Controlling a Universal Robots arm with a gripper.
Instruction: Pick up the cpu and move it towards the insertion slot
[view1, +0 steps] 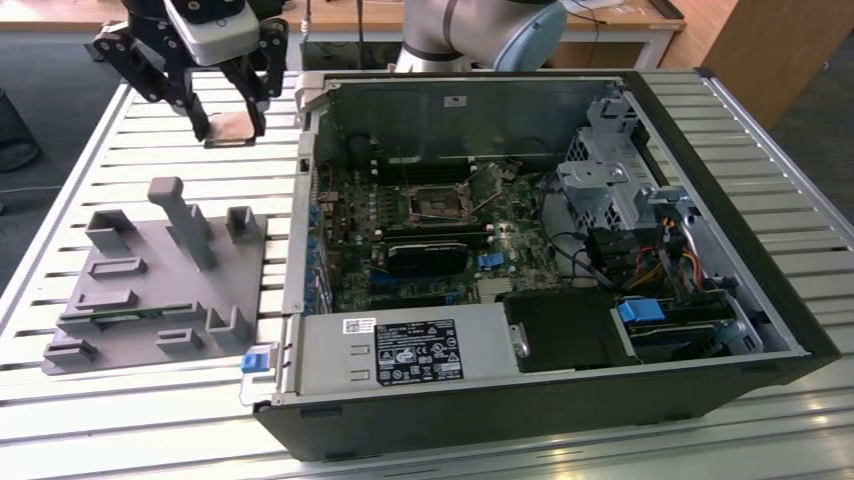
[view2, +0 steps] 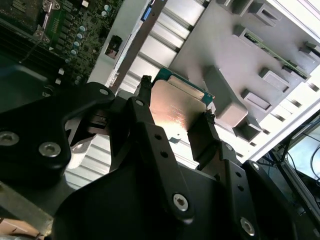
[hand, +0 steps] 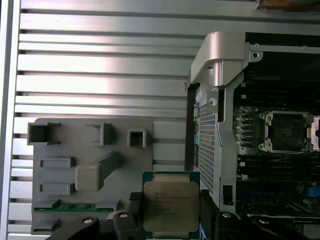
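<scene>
The cpu (view1: 235, 128) (view2: 175, 112) (hand: 171, 206) is a flat square chip with a silvery top and a green rim, held in the air. My gripper (view1: 231, 132) (view2: 172, 105) (hand: 167, 212) is shut on it, one black finger on each side edge. In the exterior view it hangs above the slatted table (view1: 160, 130), to the left of the open computer case (view1: 534, 250). The insertion slot (view1: 437, 203) (hand: 289, 131), a square socket with a metal frame, sits on the motherboard inside the case, apart from the chip.
A grey parts holder (view1: 154, 280) (hand: 90, 165) with upright posts stands on the table at the exterior view's left. A thin green memory strip (view1: 120, 318) (hand: 75, 207) lies in it. The case walls (view1: 314, 200), cables and drive cage (view1: 627, 200) surround the board.
</scene>
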